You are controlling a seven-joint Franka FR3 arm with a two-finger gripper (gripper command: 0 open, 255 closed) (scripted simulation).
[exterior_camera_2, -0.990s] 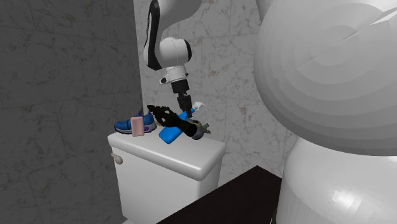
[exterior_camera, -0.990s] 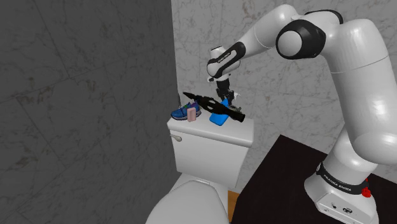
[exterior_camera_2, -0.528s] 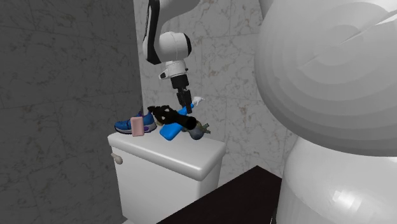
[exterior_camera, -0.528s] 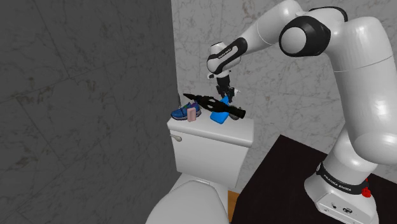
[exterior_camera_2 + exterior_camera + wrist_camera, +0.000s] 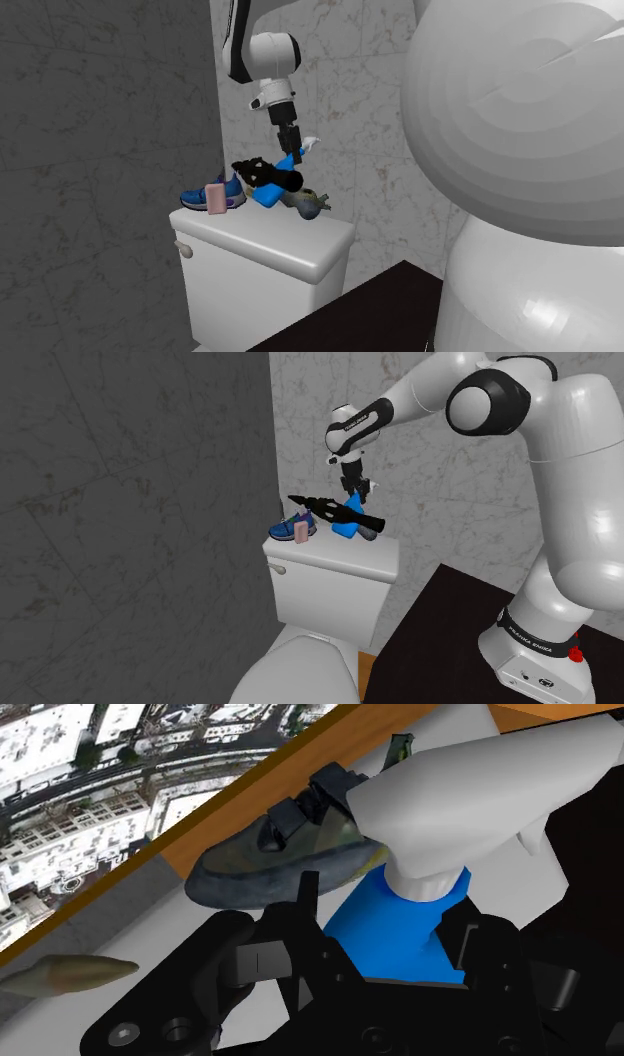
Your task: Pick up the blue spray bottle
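I see the tool (image 5: 352,495) pinching the blue spray bottle (image 5: 346,530) just under its white trigger head. The body is a smooth, flat-sided plastic-looking blue, and the head is a glossy white wedge with a pointed nozzle. In the wrist view the two black fingers (image 5: 482,944) clasp the blue body (image 5: 395,929) between them. The bottle hangs tilted over the white toilet tank lid (image 5: 365,560), a rounded, glossy slab, and its lower end looks just clear of the lid.

A long matte black object with a knobbly outline (image 5: 325,509) lies slantwise across the bottle. From the second exterior view it crosses the blue body (image 5: 270,194) below the tool (image 5: 296,152). Beside it on the lid (image 5: 300,240) sit a blue sneaker (image 5: 193,199), a small pink rectangular block (image 5: 216,197) in front of it, and a dark olive shoe-like lump (image 5: 312,203). Through the wrist camera that lump (image 5: 290,854) has a dull, worn sheen. The walls are grey veined marble.

Against the picture from a second ago, the arm has risen and the bottle has come up off the lid with it. The black object has lifted at the end nearer the stand. The olive lump is now uncovered, while the sneaker and the pink block have stayed put.
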